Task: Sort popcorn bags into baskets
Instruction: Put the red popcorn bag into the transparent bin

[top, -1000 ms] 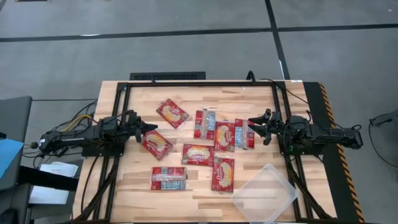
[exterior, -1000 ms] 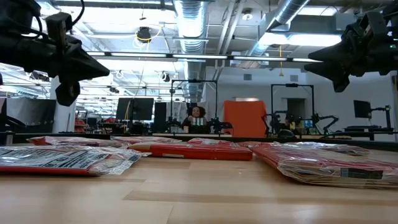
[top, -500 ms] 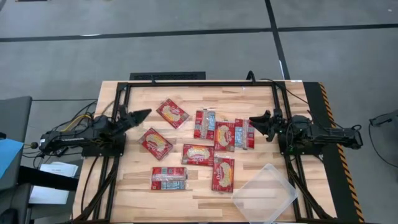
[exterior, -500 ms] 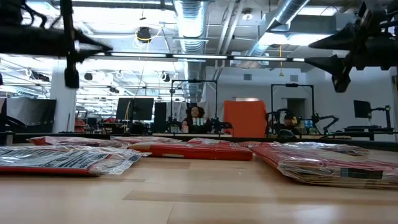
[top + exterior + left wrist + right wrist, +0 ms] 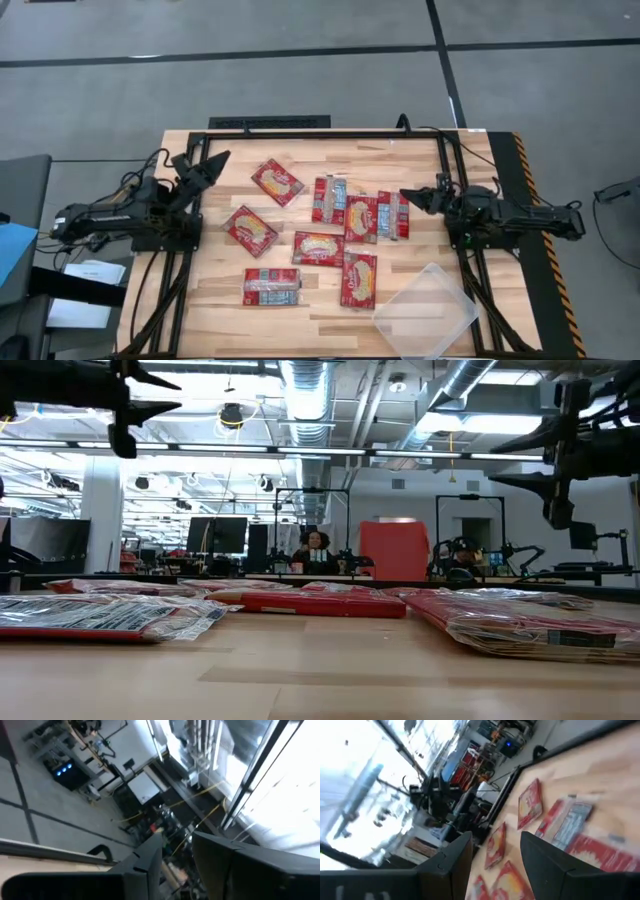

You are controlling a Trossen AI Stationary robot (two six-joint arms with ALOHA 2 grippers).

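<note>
Several red popcorn bags (image 5: 318,247) lie flat on the wooden table, spread across its middle; the low view shows them (image 5: 530,622) resting on their broad faces. The clear basket (image 5: 425,310) stands at the near right corner with nothing in it. My left gripper (image 5: 214,162) hangs open above the table's left side, tipped upward, away from the bags; in the low view it (image 5: 175,392) is high up. My right gripper (image 5: 405,195) stands open and level at the right, just short of the nearest bag (image 5: 392,214), touching nothing.
A black metal frame (image 5: 300,133) runs around the work area. Bare wood lies along the near edge, left of the basket. Cables trail off the table's left side (image 5: 130,190). Beyond the far edge the low view shows a lab room with a seated person (image 5: 318,550).
My left gripper has risen from just over the left-hand bags, drawn back toward the table's far left, tipped its fingers upward and opened. My right gripper has stayed in place and rolled about its own axis. The bags have kept still.
</note>
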